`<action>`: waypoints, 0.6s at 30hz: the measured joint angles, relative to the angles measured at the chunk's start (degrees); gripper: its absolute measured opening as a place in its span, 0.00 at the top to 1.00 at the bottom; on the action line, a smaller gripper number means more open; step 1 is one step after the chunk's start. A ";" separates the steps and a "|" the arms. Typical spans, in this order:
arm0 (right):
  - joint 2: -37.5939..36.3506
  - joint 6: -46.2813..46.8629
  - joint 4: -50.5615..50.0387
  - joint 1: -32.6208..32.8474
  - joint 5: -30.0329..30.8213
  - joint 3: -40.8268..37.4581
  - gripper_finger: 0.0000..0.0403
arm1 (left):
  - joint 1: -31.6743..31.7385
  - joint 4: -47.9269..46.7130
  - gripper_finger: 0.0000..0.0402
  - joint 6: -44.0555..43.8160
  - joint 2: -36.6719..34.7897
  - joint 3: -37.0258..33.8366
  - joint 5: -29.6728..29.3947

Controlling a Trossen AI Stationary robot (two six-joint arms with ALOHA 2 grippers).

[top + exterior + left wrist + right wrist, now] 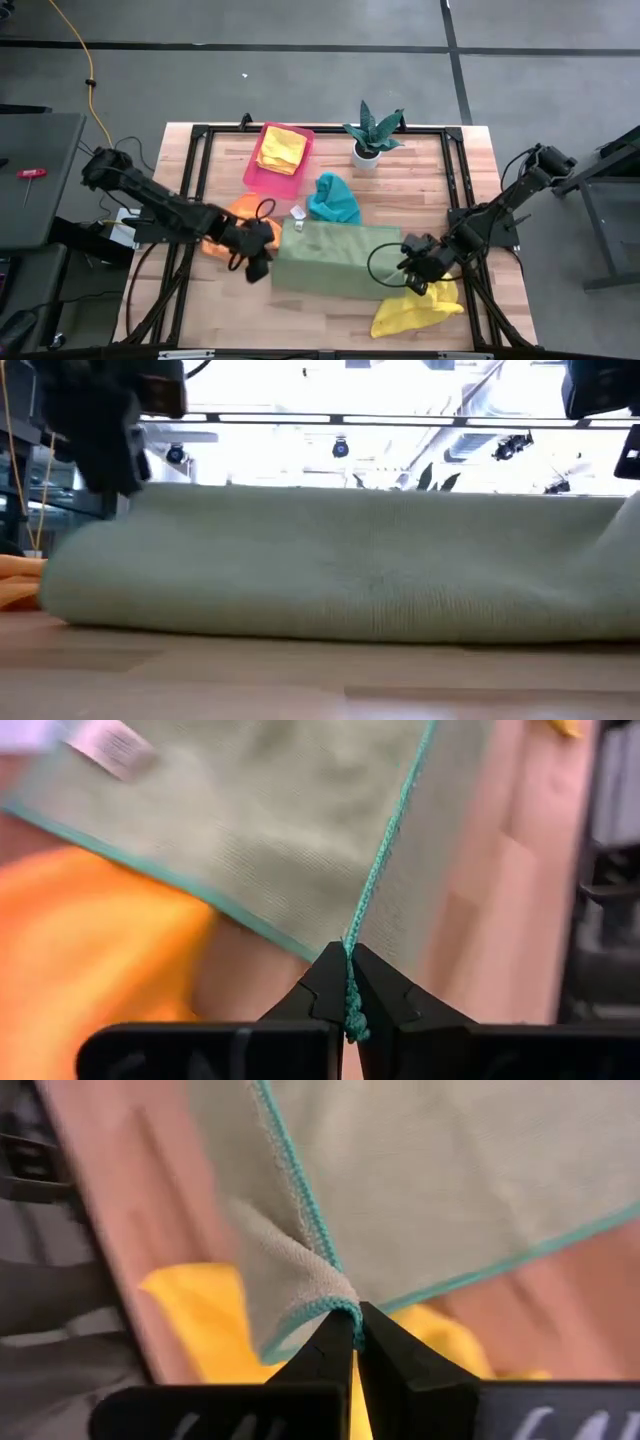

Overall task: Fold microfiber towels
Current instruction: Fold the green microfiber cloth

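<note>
Left gripper (349, 1010) clamped on light green towel (335, 258) corner, orange towel (90, 950) beside it. Right gripper (356, 1342) pinching opposite corner, yellow towel (200, 1320) beneath.

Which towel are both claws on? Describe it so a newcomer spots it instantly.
On the wooden table, look at the middle of the front half, between the two arms. The light green towel lies there folded over, the left claw and right claw shut on its corners. It alone is pale green with teal edging.
</note>
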 joint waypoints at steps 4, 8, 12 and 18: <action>0.02 -0.40 -4.44 -1.13 3.47 -0.01 1.00 | 3.97 -0.65 1.00 3.23 1.68 -0.02 -2.05; 0.02 -2.93 -7.29 -2.60 7.09 -0.02 1.00 | 6.46 -0.44 1.00 5.23 3.83 -0.02 -3.09; 0.04 -7.05 -10.96 -4.13 11.44 -0.02 1.00 | 7.56 -0.45 1.00 5.82 6.00 -0.04 -7.24; 0.13 -11.76 -16.70 -6.59 14.58 0.00 1.00 | 8.84 0.73 1.00 4.75 7.47 -0.02 -12.17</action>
